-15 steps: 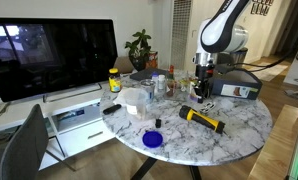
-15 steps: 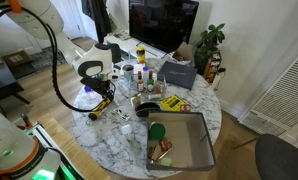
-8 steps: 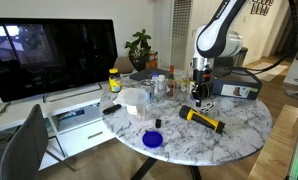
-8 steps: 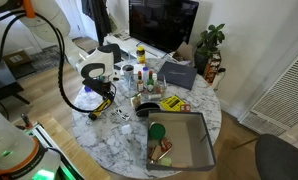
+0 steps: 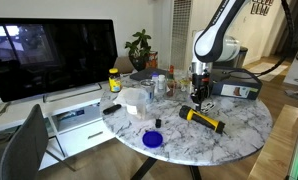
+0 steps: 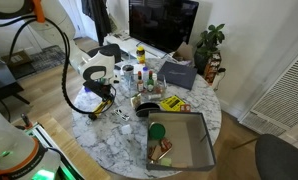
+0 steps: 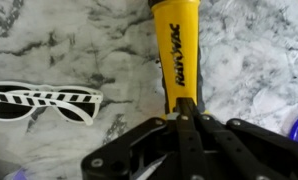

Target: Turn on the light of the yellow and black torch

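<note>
We see the pincer (image 7: 185, 110) with its fingers drawn together, poised over the near end of the yellow and black torch (image 7: 176, 45), which lies straight ahead of it. We judge a slow, centred push on the switch best, lest the barrel roll aside.

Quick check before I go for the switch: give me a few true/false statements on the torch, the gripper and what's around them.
1. The yellow and black torch lies flat on the marble table. True.
2. The torch rests on the blue plate. False: the plate sits apart from it, nearer the table's edge.
3. White sunglasses lie beside the torch in the wrist view. True.
4. The gripper is over the monitor. False: it is over the table, at one end of the torch.
</note>
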`<state>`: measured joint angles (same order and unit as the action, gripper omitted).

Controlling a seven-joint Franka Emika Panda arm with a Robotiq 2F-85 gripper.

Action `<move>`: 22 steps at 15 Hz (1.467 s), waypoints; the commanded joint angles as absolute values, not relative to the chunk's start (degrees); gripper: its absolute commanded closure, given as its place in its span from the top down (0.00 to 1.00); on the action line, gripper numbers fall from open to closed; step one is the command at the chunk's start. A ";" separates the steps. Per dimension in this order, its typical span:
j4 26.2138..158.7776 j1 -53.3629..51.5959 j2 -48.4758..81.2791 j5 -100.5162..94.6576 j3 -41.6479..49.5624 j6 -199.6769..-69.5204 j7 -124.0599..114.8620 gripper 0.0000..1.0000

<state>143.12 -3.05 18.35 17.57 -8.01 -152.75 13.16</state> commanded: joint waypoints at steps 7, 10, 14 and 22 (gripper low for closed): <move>142.20 -1.83 20.39 17.05 -9.35 -155.02 10.53 0.00; 141.97 -1.80 20.62 17.13 -9.45 -155.07 10.30 0.00; 139.87 -1.96 23.56 16.48 -9.29 -154.90 10.15 0.00; 133.50 -1.37 30.66 15.45 -9.75 -149.47 12.87 0.00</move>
